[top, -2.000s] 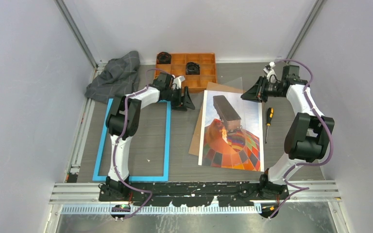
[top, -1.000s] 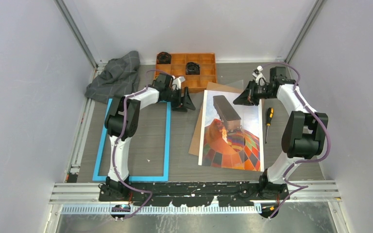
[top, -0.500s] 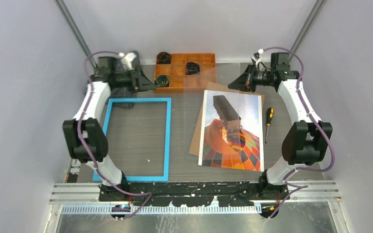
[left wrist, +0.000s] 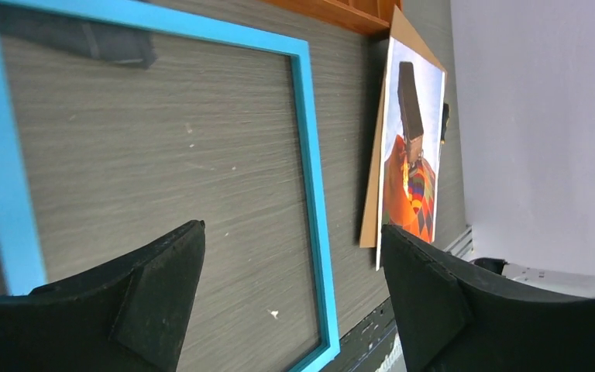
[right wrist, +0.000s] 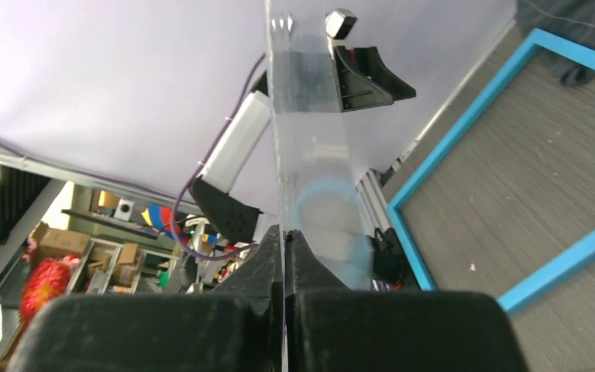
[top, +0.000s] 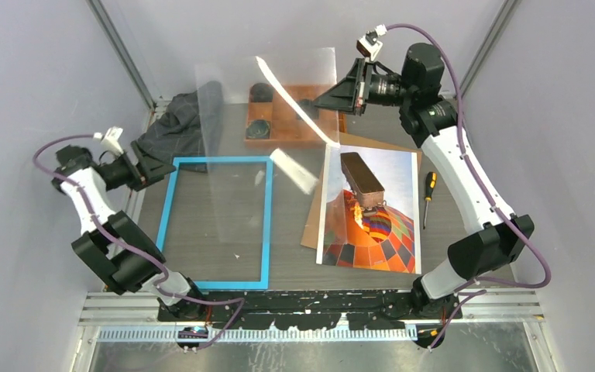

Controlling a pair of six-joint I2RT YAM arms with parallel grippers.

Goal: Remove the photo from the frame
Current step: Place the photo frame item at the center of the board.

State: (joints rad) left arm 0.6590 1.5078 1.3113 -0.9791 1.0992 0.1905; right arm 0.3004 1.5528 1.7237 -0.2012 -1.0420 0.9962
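Note:
The blue frame (top: 267, 217) lies flat on the table at the left, with bare table showing inside it. The balloon photo (top: 372, 225) lies to its right on the brown backing board (top: 311, 225), outside the frame. My right gripper (top: 325, 99) is raised high at the back and is shut on the edge of a clear pane (top: 240, 116), which hangs tilted over the frame's far end. In the right wrist view the gripper (right wrist: 285, 236) pinches the pane (right wrist: 310, 139) edge-on. My left gripper (top: 155, 167) is open and empty at the far left, beside the frame's far left corner. Its wrist view shows the frame (left wrist: 314, 155) and the photo (left wrist: 414, 178).
An orange compartment tray (top: 310, 128) with dark round parts stands at the back, partly seen through the pane. A grey cloth (top: 174, 124) lies at the back left. A screwdriver (top: 428, 190) lies right of the photo. Walls close in on both sides.
My right gripper has risen and lifted the clear pane up off the table. My left arm has swung from the frame's far right corner out to the far left.

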